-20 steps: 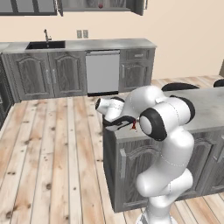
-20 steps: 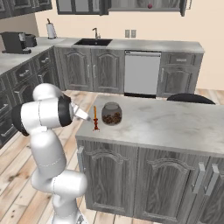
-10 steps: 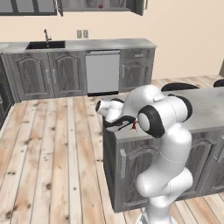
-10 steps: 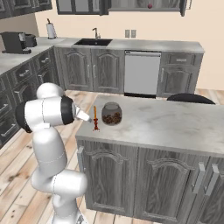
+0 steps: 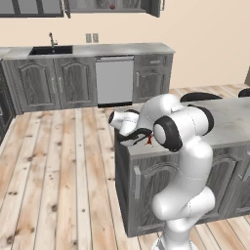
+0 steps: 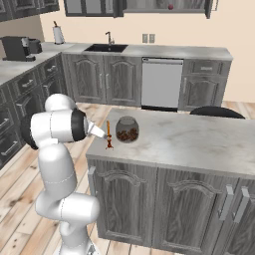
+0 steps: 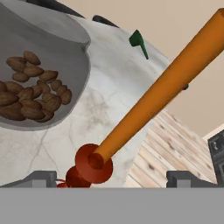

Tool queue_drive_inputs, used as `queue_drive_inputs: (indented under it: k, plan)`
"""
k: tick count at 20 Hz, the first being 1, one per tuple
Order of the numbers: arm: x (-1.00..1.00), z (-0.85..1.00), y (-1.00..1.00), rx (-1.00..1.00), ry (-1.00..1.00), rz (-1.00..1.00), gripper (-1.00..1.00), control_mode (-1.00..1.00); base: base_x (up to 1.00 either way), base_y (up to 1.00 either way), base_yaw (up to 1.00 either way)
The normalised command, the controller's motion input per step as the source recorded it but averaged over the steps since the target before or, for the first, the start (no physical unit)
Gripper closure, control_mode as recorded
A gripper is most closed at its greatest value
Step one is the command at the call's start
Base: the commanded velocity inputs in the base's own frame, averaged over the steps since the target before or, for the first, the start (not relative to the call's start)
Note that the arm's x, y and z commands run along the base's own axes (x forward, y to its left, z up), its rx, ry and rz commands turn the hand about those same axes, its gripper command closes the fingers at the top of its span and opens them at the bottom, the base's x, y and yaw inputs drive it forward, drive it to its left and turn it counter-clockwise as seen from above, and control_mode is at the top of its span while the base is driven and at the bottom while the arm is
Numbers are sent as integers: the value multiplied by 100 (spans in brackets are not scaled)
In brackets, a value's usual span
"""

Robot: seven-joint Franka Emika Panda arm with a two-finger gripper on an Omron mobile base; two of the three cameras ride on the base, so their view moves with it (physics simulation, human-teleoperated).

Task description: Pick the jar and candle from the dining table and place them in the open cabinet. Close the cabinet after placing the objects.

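Observation:
The candle [image 7: 166, 87], a thin orange taper in a dark red holder [image 7: 89, 164], leans across the hand view. It stands at the near corner of the dining table [image 6: 199, 144]. My gripper [image 7: 113, 179] is open, with one dark fingertip on each side of the holder's base, and nothing is gripped. The glass jar [image 7: 39, 87] of brown nuts stands just beside the candle [image 6: 108, 134], also seen as the jar [image 6: 127, 129]. In the left base view the gripper [image 5: 138, 138] reaches low over the table edge toward the candle's red base [image 5: 149, 140]. The cabinet [image 6: 169, 6] is open high on the back wall.
A small green object [image 7: 139, 42] lies farther along the marble top. A red ball [image 5: 112, 7] sits inside the open cabinet, whose door [image 5: 155, 7] swings outward. The counter with the black sink [image 6: 105, 48] and the dishwasher [image 6: 160, 82] line the back wall. A dark stool [image 6: 216, 112] stands behind the table.
The arm has edged slightly closer to the candle. The jaws have stayed open, and the candle and jar have not moved.

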Motion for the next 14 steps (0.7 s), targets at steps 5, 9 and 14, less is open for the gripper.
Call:
queue_drive_inputs:
  k: [5, 9, 14]
  plan:
    - [13, -9, -4, 0, 0, 0, -100, -100, 0, 0, 0]
    - [13, -14, -2, 0, 0, 0, -100, -100, 0, 0, 0]
    - [24, -18, 0, 0, -1, 0, -100, -100, 0, 0, 0]
